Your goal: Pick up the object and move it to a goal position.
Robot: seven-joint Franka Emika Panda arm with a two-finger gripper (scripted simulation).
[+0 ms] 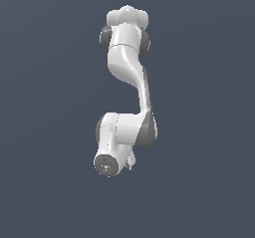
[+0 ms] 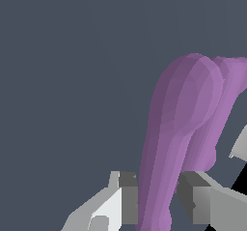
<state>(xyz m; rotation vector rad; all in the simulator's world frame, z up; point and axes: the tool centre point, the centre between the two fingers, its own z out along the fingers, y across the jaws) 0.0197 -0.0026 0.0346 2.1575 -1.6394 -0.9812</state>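
A: Gripper (image 2: 157,201) fingers (image 2: 129,198), grey and blocky, clamp the object (image 2: 181,128) between them.
B: Shape?
A: Matte purple, rounded, elongated, rising toward 1 o'clock. White glossy arm (image 1: 127,77).

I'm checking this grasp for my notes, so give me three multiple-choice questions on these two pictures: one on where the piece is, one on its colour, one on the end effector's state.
1. Where is the piece in the wrist view?
A. between the fingers
B. far off on the ground
C. not visible

2. What colour is it?
A. green
B. purple
C. red

3. What state is the end effector in?
A. wide open, nothing in it
B. out of view
C. shut on the piece

Answers: 1 A, a grey finger stands on each side of it. 2 B, its surface is matte purple. 3 C, both fingers press against the piece.
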